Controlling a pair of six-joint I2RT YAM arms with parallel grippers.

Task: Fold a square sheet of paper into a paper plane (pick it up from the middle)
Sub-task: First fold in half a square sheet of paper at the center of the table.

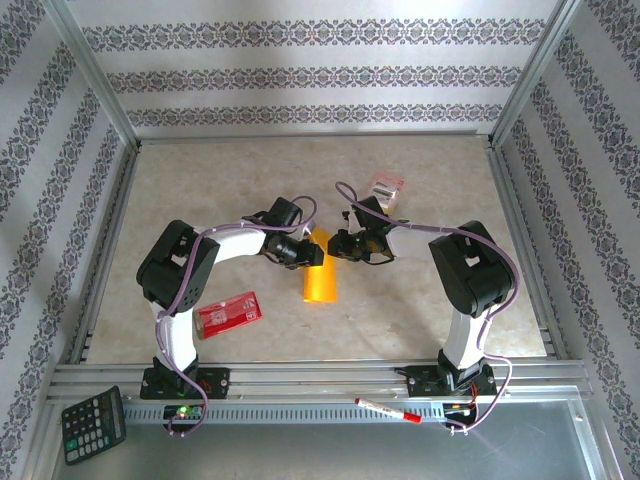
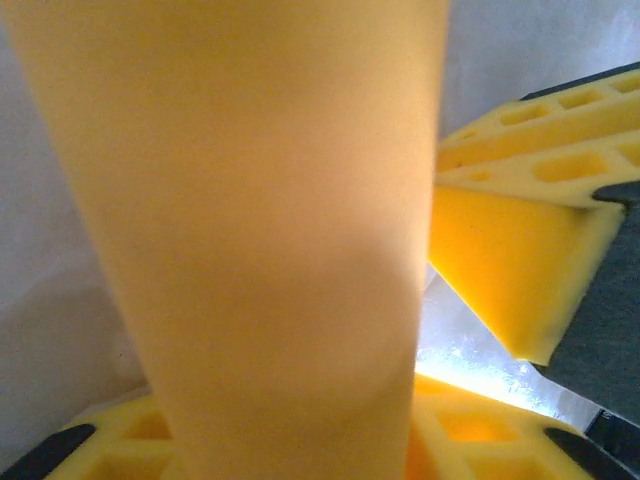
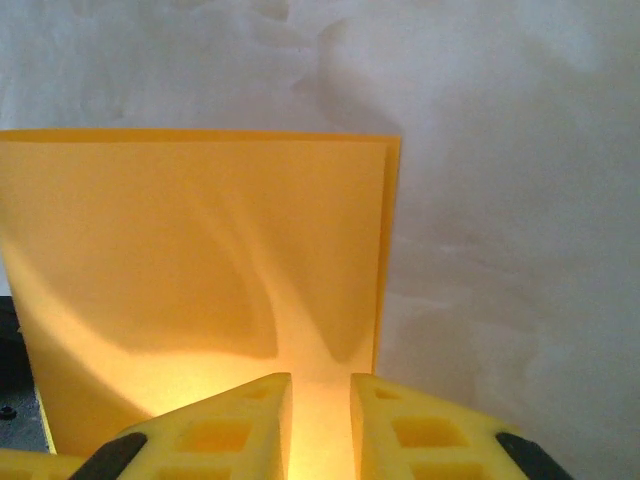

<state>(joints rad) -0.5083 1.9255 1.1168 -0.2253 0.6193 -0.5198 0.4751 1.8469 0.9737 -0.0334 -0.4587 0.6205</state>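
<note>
- A red rectangular packet (image 1: 228, 313) lies flat on the counter (image 1: 200, 190), near its front-left edge.
- A small pink-and-white packet (image 1: 386, 191) lies further back, right of centre.
- A dark calculator (image 1: 93, 430) sits on the metal ledge at the front left.
- A red marker (image 1: 388, 410) lies on the front rail.
- Patterned striped wallpaper (image 1: 320, 75) covers the surrounding walls.

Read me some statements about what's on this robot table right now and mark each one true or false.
1. The left gripper and right gripper flank the far end of the orange-yellow paper. True.
2. The red packet lies beside the right arm. False: it lies by the left arm.
3. A calculator sits at the near left corner. True.
4. The paper is already a pointed dart. False: it is a folded rectangle.
5. The pink-and-white packet touches the paper. False: it lies apart, farther back.
</note>
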